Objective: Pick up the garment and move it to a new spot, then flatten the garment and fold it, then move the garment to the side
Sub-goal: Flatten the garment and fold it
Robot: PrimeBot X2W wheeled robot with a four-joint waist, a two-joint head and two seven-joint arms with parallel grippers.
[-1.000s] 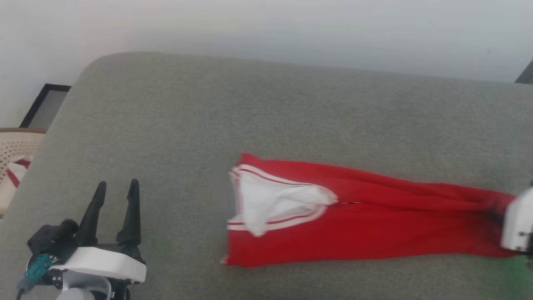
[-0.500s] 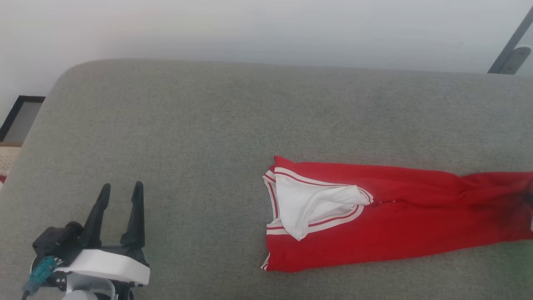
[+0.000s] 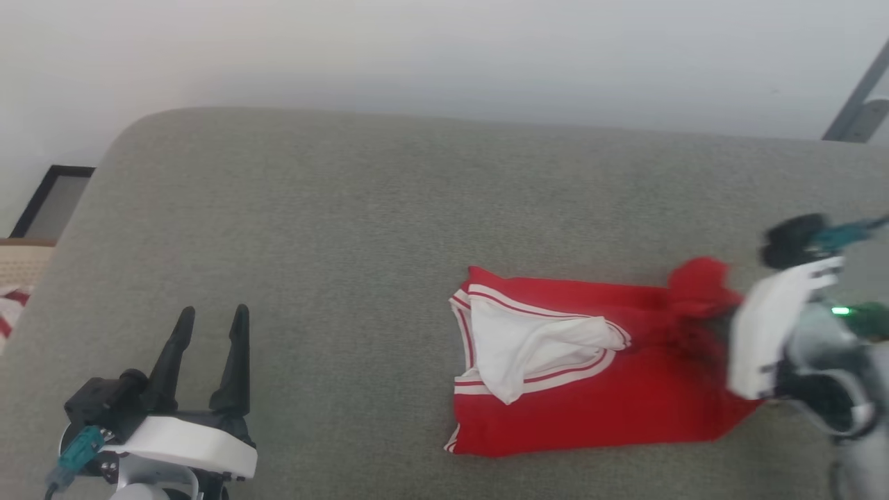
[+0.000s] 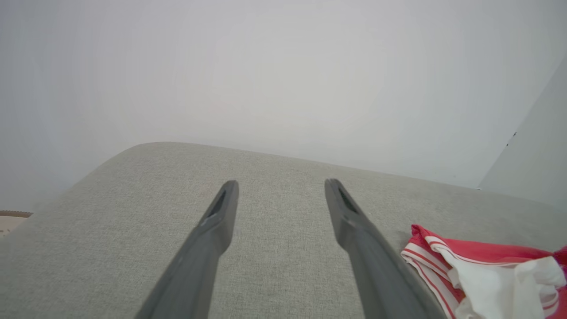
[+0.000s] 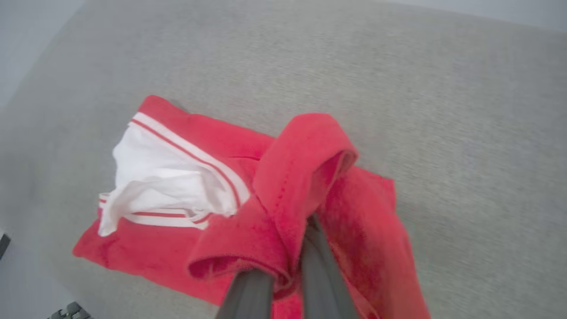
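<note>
The garment (image 3: 590,396) lies on the grey cushion, red with a white sleeve and striped trim showing at its left end; no lettering shows. My right gripper (image 3: 701,312) is shut on the garment's right end, holding a bunched red fold lifted above the rest. In the right wrist view the red cloth (image 5: 301,177) wraps over the fingers (image 5: 321,266) and hides their tips. My left gripper (image 3: 212,316) stands open at the lower left, well apart from the garment, with nothing between its fingers (image 4: 221,217). The garment's sleeve end (image 4: 487,274) shows to its right.
The grey upholstered surface (image 3: 347,208) stretches wide to the left of and behind the garment. At the far left edge sit a beige basket (image 3: 24,257) and a striped cloth (image 3: 8,309), with a black frame (image 3: 52,201) behind. A grey strut (image 3: 858,104) leans at upper right.
My right gripper has carried the garment's right end leftward and up, so the long stretched cloth is now shorter and doubled over. The head camera shifted slightly. The left gripper stayed put.
</note>
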